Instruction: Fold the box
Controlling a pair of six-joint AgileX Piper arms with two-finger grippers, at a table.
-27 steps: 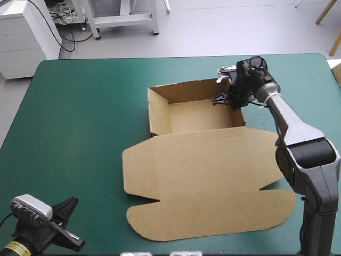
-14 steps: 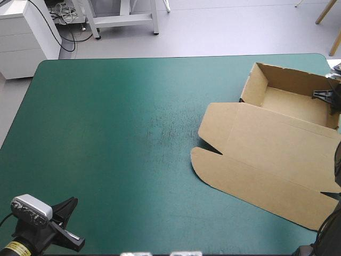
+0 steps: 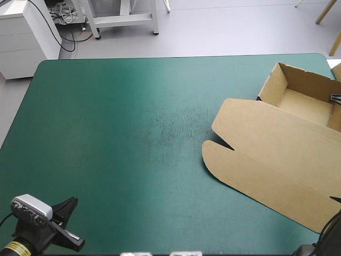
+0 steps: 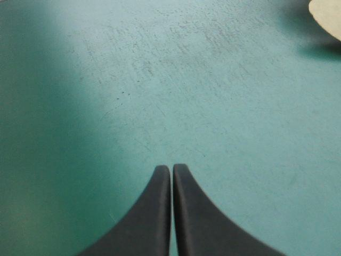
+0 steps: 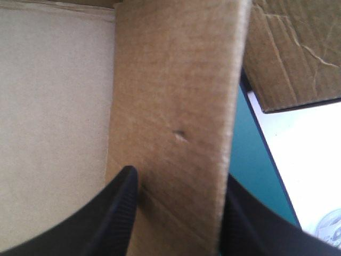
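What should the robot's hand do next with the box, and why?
Probably open the right hand and let go of the wall. The box already stands as an open tray with its lid flat, right at the table's right edge, so a pull that way might slide it off.
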